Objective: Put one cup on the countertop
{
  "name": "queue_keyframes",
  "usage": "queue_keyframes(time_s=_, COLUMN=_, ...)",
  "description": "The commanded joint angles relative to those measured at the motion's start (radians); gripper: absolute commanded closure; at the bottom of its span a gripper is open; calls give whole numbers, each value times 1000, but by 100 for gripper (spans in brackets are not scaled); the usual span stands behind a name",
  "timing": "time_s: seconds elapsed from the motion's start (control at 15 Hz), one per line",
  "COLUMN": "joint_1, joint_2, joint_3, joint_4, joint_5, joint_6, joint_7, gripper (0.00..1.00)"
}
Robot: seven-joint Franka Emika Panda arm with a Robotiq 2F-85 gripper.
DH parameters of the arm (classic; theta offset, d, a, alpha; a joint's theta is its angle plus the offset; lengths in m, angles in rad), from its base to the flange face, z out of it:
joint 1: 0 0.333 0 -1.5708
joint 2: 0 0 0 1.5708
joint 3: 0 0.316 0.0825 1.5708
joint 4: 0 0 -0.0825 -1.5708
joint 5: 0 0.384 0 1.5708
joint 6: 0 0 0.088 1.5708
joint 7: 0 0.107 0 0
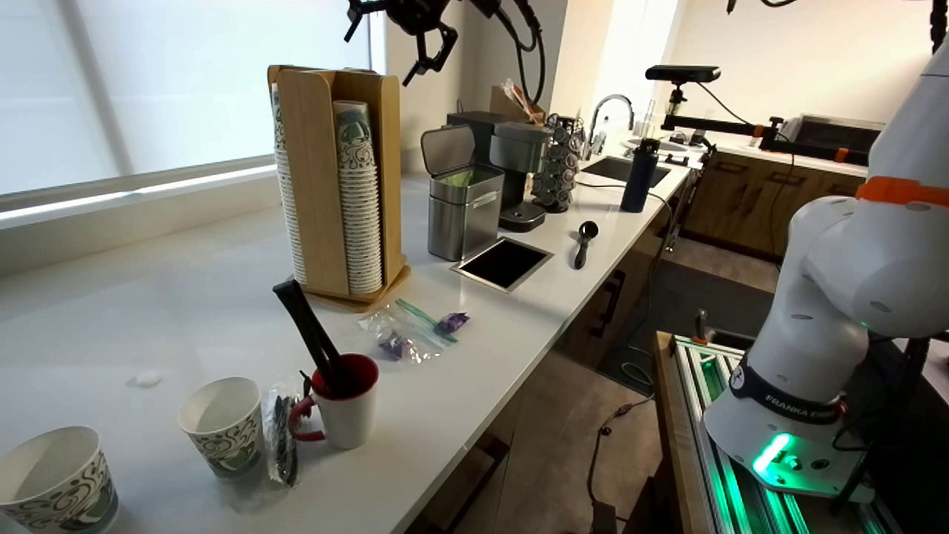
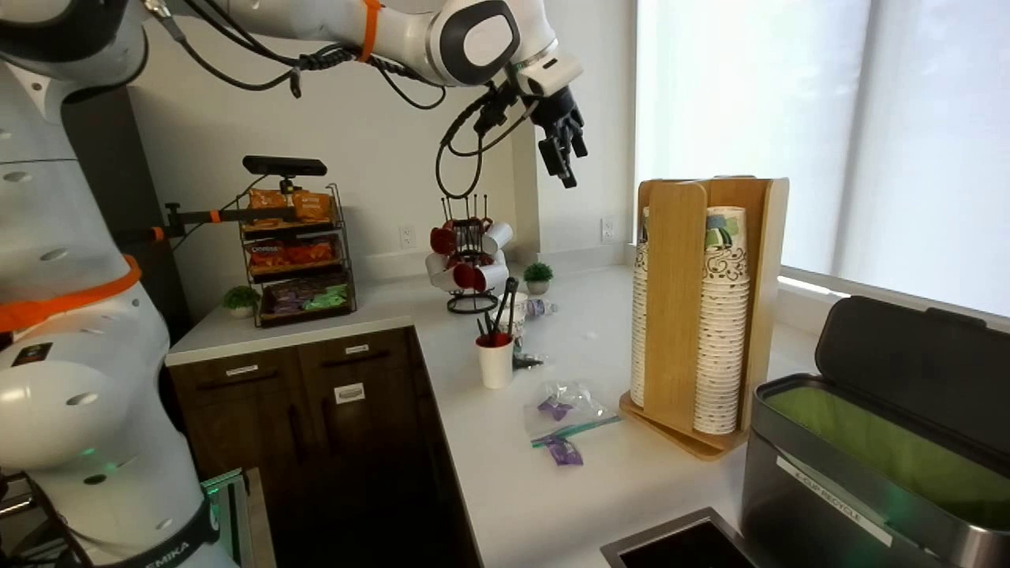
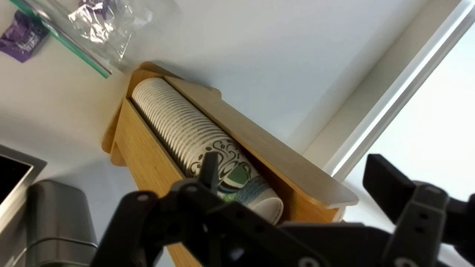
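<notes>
- On the countertop, toward the window, a wooden holder stands upright, filled with paper cups stacked mouth down.
- The gripper has its fingers wide apart. In both exterior views it hangs clear of the holder; in an exterior view it shows to the left of it, at the end of the arm.
- In the wrist view the top cup ends a stack in its slot, beyond the fingertips and left of the middle of the gap. The left finger hides part of it.
- Near and left in an exterior view, two more cups stand upright on the counter, well apart from the gripper: a nearer cup and a farther cup.
- To their right, a mug with a red inside holds black handles. A clear packet lies between mug and farther cup.
- Between mug and holder lies a plastic bag, a purple wrapper by its green seal.
- Farther off stand a steel bin with its lid up, a coffee machine and a dark blue bottle.
</notes>
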Motion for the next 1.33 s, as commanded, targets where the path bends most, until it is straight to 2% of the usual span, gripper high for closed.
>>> queue_keyframes(time_s=0.0, joint_1=-3, joint_2=54, joint_3=-7, joint_4=75, joint_5=-12, joint_6=-50, joint_7=199, gripper=0)
queue_keyframes(time_s=0.4, joint_1=-18, joint_2=75, joint_3=-54, joint_4=97, joint_5=-37, joint_6=-20, joint_7=469, gripper=0)
queue_keyframes(time_s=0.47, joint_1=-8, joint_2=66, joint_3=-56, joint_4=81, joint_5=-9, joint_6=-11, joint_7=361, gripper=0)
queue_keyframes(time_s=0.67, joint_1=-13, joint_2=68, joint_3=-63, joint_4=84, joint_5=-16, joint_6=-11, joint_7=418, gripper=0)
queue_keyframes(time_s=0.73, joint_1=-13, joint_2=77, joint_3=-61, joint_4=78, joint_5=-26, joint_6=49, joint_7=491, gripper=0)
queue_keyframes(time_s=0.8, joint_1=-13, joint_2=88, joint_3=-60, joint_4=86, joint_5=-13, joint_6=63, joint_7=525, gripper=0)
queue_keyframes(time_s=1.0, joint_1=-8, joint_2=134, joint_3=-57, joint_4=104, joint_5=-70, joint_6=129, joint_7=660, gripper=0)
queue_keyframes(time_s=1.2, joint_1=3, joint_2=190, joint_3=-68, joint_4=138, joint_5=-203, joint_6=158, joint_7=864, gripper=0)
queue_keyframes(time_s=1.27, joint_1=0, joint_2=145, joint_3=-68, joint_4=101, joint_5=-128, joint_6=142, joint_7=728, gripper=0)
